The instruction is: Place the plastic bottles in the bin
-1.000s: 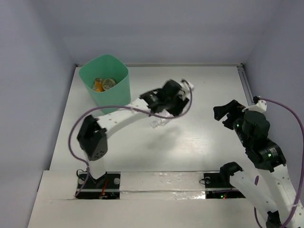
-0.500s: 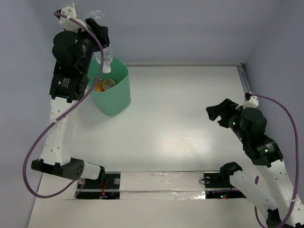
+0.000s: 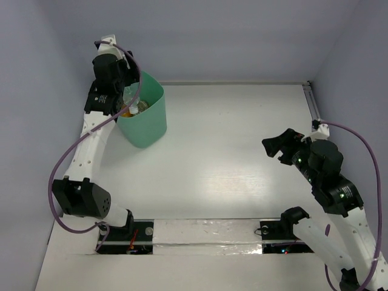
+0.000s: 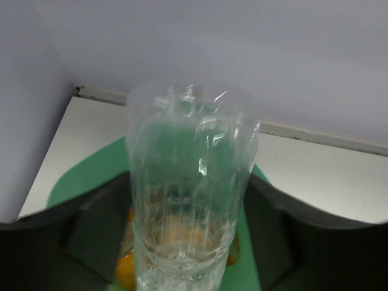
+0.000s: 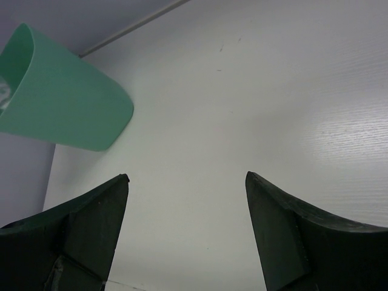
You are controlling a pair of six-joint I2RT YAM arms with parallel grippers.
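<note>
Bin (image 3: pixel 148 124), mint green, stands in the upper left of the top view on the white table (image 3: pixel 242 176), with an orange bottle (image 3: pixel 125 111) and other bottles lying inside. Over its left rim the left gripper (image 3: pixel 128 94) is letting go of a large clear bottle (image 4: pixel 189 139), which fills the centre of the left wrist view between the dark fingers, above the bin's opening. The right gripper (image 5: pixel 187 177), at the right of the top view, is spread wide and holds nothing, above the table and well apart from the bin.
</note>
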